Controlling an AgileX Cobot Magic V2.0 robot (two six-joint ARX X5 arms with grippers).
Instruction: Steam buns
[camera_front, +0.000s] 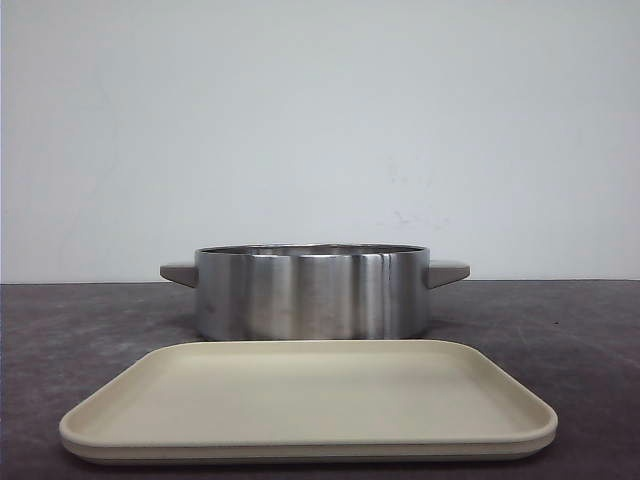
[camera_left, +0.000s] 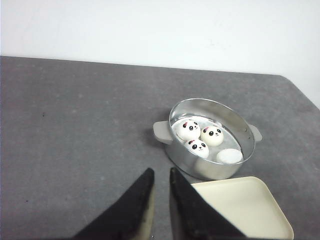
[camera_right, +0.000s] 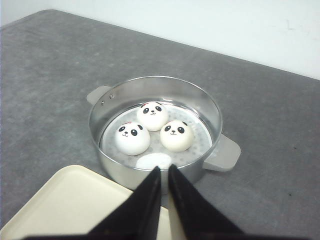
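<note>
Grey tabletop (camera_right: 45, 80); four buns (camera_right: 152, 116) in steamer pot (camera_right: 210, 112), beyond both claws.

A steel pot (camera_front: 312, 292) with two grey handles is set on the grey bench (camera_front: 580, 330). A cream tray (camera_front: 308, 400) is laid just before the pot.

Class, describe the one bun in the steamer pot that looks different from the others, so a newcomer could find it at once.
Start at the round steel steamer pot with grey handles, standing behind the cream tray on the dark table. Four white buns sit inside; three show panda faces. The odd bun lies against the wall nearest the tray, and in both wrist views it shows only plain white, no face.
</note>
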